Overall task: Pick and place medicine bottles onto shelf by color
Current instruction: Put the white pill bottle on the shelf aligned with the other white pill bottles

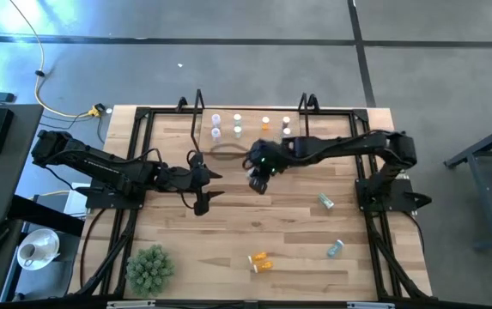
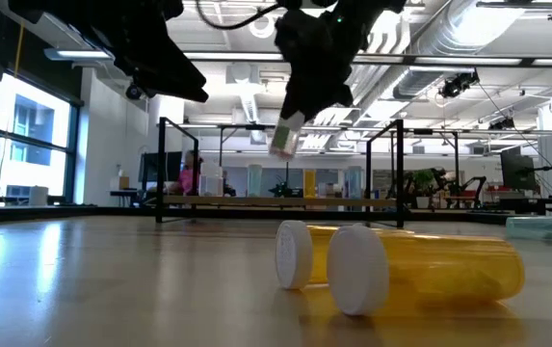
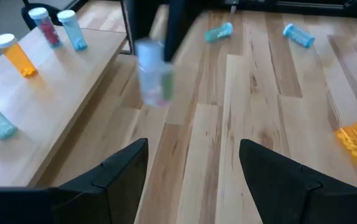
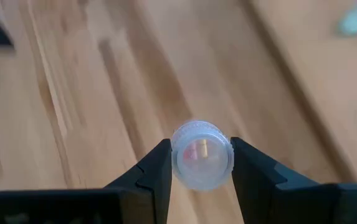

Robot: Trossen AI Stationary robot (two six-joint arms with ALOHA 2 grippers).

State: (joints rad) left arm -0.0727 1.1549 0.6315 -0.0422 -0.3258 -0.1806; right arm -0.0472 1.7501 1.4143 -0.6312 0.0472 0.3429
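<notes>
My right gripper (image 1: pixel 258 182) hangs over the table's middle, just in front of the shelf (image 1: pixel 252 125), shut on a whitish medicine bottle (image 2: pixel 285 135) that is clear of the table. My left gripper (image 1: pixel 204 187) stands open to its left, above the table, with nothing between its fingers (image 3: pixel 125 165). Several bottles stand upright on the shelf: an orange one (image 3: pixel 13 53), a purple one (image 3: pixel 44 25) and teal ones (image 3: pixel 72 28). Two teal bottles (image 1: pixel 325 202) (image 1: pixel 336 249) and two orange ones (image 1: pixel 260 260) lie on their sides on the table. My right gripper pinches the whitish bottle between its two fingers (image 4: pixel 156 168), on opposite sides of its round upper end (image 4: pixel 178 155). The fingers slant down from the table's right. The bottle hangs below them, a little tilted, lifted clear of the table.
A green spiky plant ball (image 1: pixel 149 266) sits at the near left corner. Black metal frames (image 1: pixel 198 107) stand at both shelf ends. Bare wood lies between the shelf and the lying bottles.
</notes>
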